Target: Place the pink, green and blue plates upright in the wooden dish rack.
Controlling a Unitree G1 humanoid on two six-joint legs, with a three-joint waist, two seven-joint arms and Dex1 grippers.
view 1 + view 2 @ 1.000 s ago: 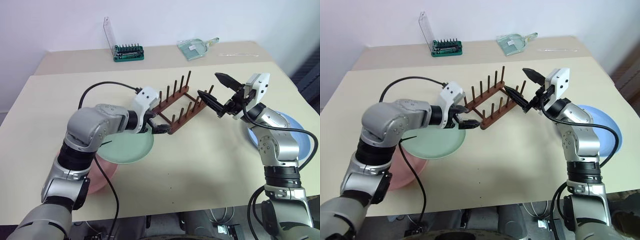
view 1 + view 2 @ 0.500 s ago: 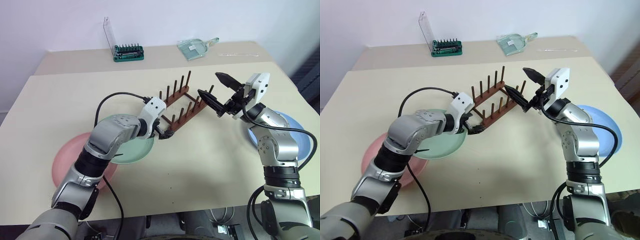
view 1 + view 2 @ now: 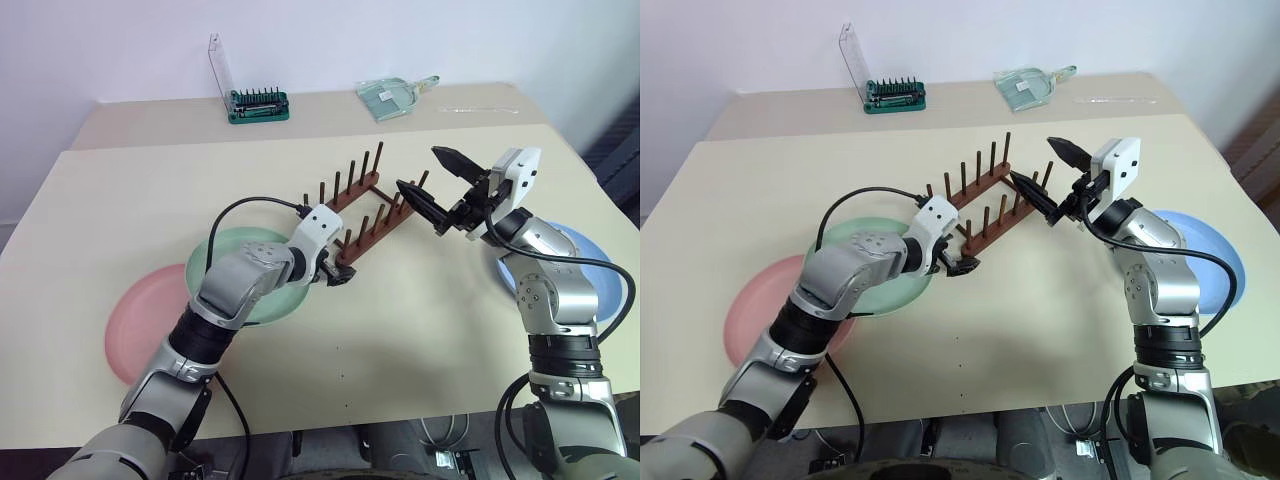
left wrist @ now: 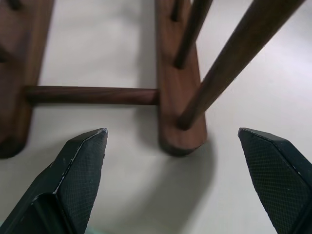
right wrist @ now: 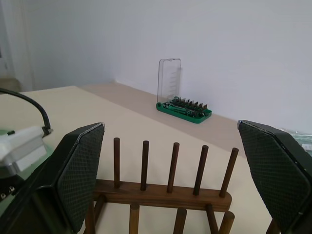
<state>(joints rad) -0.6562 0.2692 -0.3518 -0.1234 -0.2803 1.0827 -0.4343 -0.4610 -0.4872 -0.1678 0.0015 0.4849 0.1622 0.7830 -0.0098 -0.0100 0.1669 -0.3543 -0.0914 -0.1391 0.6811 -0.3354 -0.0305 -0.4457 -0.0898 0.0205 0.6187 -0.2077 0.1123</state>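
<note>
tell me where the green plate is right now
In the left eye view the green plate lies flat on the table left of centre, under the left arm, overlapping the pink plate and just short of the wooden dish rack.

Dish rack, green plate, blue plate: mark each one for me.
dish rack (image 3: 372, 187): left eye view, on the far base rail.
green plate (image 3: 222, 250): left eye view, on its bare far-left part, beside the left arm.
blue plate (image 3: 1217, 262): right eye view, on its bare right part.

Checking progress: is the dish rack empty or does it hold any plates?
Empty. The rack shows bare pegs; the pink, green and blue plates all lie flat on the table.
</note>
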